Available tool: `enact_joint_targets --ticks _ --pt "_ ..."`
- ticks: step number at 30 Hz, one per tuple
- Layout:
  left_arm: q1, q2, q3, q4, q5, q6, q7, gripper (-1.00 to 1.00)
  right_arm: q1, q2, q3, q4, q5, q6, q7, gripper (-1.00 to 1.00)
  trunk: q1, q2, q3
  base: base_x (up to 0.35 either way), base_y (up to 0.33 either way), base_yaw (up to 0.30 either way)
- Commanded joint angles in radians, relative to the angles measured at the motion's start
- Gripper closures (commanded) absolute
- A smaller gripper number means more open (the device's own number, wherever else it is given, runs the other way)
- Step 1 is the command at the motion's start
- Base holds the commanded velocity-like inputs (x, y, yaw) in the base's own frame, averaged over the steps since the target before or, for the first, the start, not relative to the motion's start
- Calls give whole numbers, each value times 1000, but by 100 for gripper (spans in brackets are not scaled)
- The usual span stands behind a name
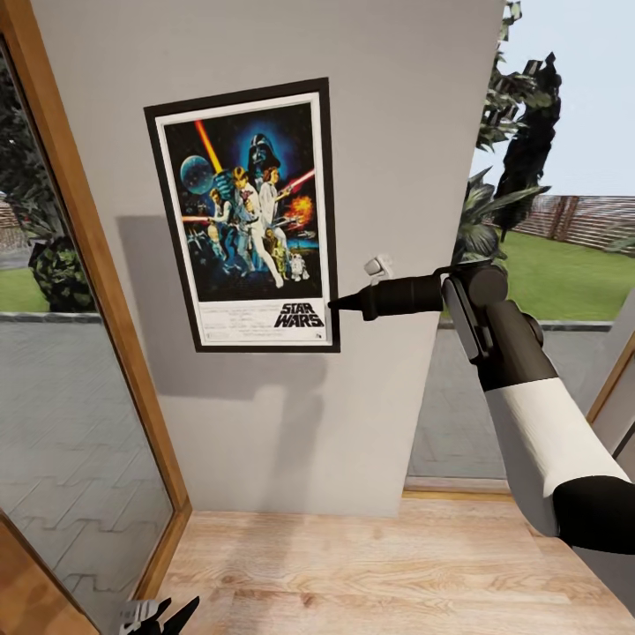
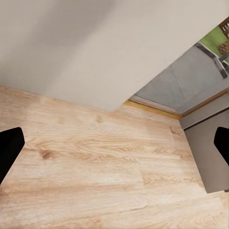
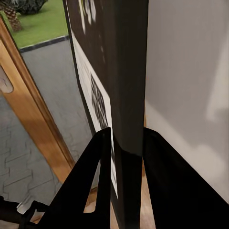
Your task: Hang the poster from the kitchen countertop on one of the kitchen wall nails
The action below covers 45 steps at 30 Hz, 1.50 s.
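The poster [image 1: 247, 212] is held out in front of the grey wall [image 1: 397, 106], slightly tilted, with its black frame, white border and "STAR WARS" logo facing me. My right gripper [image 1: 335, 304] is shut on the poster's right edge near the lower corner. The right wrist view has that edge [image 3: 126, 71] end-on, pinched between the two black fingers [image 3: 90, 186]. A small white wall nail fitting [image 1: 379, 265] sticks out just right of the poster, above the gripper. My left gripper [image 1: 159, 615] hangs low over the wooden floor, open and empty, its fingertips [image 2: 9, 148] wide apart.
A wooden door frame [image 1: 88, 229] with glass runs down the left of the wall panel. Right of the wall, a window [image 1: 564, 229] looks onto grass and plants. Light wooden floor [image 1: 370, 564] lies below.
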Motion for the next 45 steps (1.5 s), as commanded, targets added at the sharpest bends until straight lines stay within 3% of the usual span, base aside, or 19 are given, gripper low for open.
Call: enact_joint_targets --ticks 1,31,39,45 --pt "-1 0 -2 1 2 -5 -2 -100 -1 -1 1 0 -7 9 1 100 1 -2 -2 0 0 0" --pt "-1 0 -2 1 2 -5 -2 -100 11 -4 -20 -3 -7 -1 1 100 1 -2 -2 0 0 0" --pt "-1 0 -2 1 2 -5 -2 -100 26 -5 -22 -3 -9 -76 1 100 1 -2 -2 0 0 0" --pt "-1 0 -2 1 2 -5 -2 -100 30 -5 -23 1 -9 -87 1 100 1 -2 -2 0 0 0"
